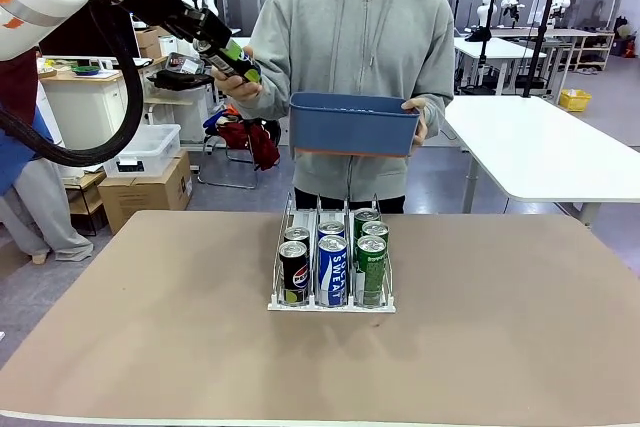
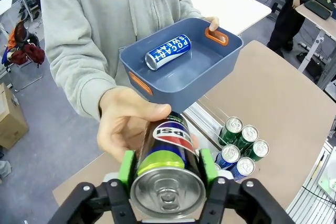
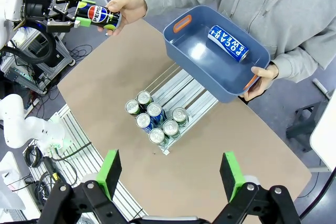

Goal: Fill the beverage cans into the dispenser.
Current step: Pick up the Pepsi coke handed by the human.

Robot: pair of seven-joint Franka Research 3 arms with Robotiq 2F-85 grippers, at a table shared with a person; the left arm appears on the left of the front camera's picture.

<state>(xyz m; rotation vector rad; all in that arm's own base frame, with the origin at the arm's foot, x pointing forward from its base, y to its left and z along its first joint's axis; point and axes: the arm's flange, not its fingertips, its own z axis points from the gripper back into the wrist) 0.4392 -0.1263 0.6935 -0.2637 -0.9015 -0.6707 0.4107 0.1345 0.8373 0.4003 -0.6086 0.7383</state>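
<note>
Brown table [image 1: 500,347] in a workshop of white benches, shelves and cardboard boxes. At ten o'clock in the front view, high above the tabletop: left gripper [image 2: 167,169], narrowed onto a black can [image 2: 169,137], green pads pressed against both of its sides. Shares that can with a person's hand [image 2: 123,127], cupped around it from the far side. At the middle of the table: the dispenser [image 1: 331,303], low front lip turned toward the robot. Holds seven cans upright in three lanes: two black cans [image 1: 293,269] in the left lane, two blue-white cans [image 1: 332,267] in the middle lane, three green cans [image 1: 371,263] in the right lane. At twelve o'clock of the dispenser, raised well clear of it: a blue bin [image 1: 353,125], gripped at its right end by the person's other hand [image 1: 418,123]. Contains one blue-white can [image 2: 168,52], lying on its side. In the right wrist view, well above the table: right gripper [image 3: 170,176], spread wide, dispenser at twelve o'clock beyond its green pads.
</note>
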